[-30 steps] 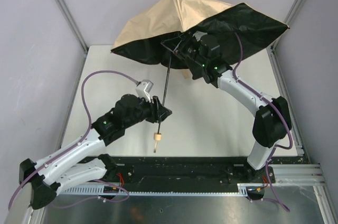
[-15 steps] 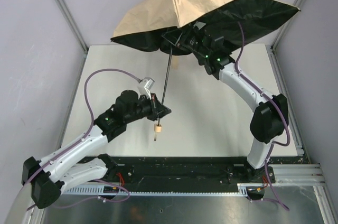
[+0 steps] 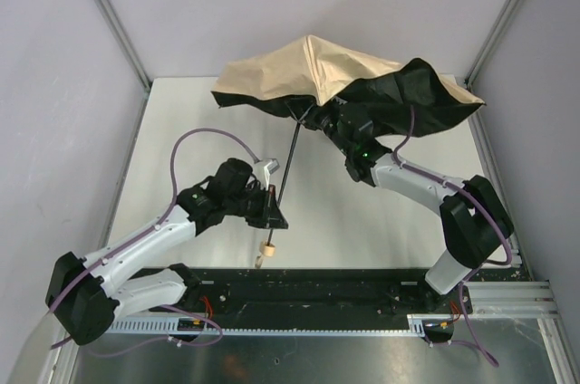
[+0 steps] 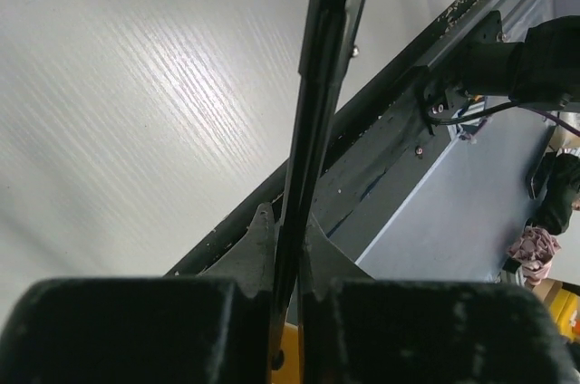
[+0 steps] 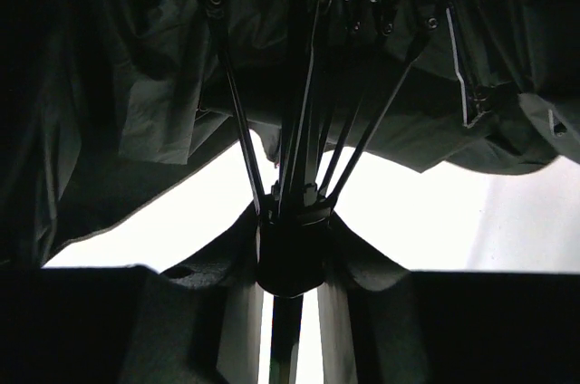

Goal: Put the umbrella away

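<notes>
The half-collapsed umbrella (image 3: 308, 72) is hanging at upper centre. The left gripper (image 3: 275, 212) is pinching its black shaft (image 3: 286, 162) just above the handle (image 3: 267, 246); the right gripper (image 3: 319, 121) is clamping the runner (image 5: 290, 257) beneath the canopy.

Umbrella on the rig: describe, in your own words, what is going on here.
Both arms hold the umbrella above the table. The left gripper has its jaws shut on the thin black shaft, near the handle. The right gripper grips the runner under the canopy, which sags, only partly open.
</notes>
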You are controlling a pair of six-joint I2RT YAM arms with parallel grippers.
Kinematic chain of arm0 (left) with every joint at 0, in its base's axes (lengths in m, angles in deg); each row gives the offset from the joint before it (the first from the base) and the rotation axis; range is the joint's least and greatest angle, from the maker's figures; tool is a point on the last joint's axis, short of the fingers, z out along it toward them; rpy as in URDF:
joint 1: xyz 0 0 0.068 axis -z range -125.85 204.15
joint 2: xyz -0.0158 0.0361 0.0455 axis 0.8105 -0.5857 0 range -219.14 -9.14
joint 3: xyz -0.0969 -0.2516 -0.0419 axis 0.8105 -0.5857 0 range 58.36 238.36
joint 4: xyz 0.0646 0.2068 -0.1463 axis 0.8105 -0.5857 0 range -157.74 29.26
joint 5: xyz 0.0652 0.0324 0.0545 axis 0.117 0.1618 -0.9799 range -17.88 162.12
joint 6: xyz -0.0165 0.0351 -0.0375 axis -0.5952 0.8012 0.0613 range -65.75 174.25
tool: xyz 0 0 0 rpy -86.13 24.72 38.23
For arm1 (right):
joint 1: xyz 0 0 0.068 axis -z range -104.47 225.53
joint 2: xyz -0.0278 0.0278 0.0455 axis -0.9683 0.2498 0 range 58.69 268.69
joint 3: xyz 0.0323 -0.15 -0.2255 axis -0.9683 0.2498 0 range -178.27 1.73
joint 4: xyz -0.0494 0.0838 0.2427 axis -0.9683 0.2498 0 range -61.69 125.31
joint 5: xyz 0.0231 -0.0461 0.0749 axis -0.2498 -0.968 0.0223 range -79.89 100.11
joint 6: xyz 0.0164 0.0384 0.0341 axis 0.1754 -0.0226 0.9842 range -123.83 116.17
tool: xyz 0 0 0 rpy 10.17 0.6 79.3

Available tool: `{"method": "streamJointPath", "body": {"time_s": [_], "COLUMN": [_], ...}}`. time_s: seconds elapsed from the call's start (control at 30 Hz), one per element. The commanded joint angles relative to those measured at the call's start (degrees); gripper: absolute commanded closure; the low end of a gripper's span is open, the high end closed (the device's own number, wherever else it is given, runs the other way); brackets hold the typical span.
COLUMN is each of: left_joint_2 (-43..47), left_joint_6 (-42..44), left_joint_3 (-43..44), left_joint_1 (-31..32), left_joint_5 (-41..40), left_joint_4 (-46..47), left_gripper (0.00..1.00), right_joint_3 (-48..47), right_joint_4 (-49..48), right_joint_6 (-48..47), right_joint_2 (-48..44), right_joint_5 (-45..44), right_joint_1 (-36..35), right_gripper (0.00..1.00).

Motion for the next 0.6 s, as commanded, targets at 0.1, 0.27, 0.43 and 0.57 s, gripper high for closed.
{"method": "streamJointPath", "body": {"time_s": [0.1,0.27,0.43,0.57], "left_joint_2": [0.3,-1.8,-1.3,0.5], "left_joint_6": [-7.9,-7.9,-5.8,-6.6], "left_joint_3": [9.1,13.7,17.7,14.3], "left_joint_1": [-8.0,-13.7,-16.0,-15.3], "left_joint_5": [-15.1,-9.7,-9.9,-4.6], "left_joint_4": [28.0,30.2,31.4,31.5], "left_gripper": [1.00,1.00,1.00,1.00], "right_joint_3": [9.0,10.5,13.0,12.8], "right_joint_4": [0.1,1.2,-0.6,-3.8], "right_joint_6": [2.0,1.8,3.0,3.1], "right_joint_2": [-2.6,-3.7,-2.7,-2.7], "right_joint_5": [10.4,9.8,9.4,11.7], "right_joint_1": [-17.1,-18.7,-19.7,-14.1], "right_gripper": [1.00,1.00,1.00,1.00]}}
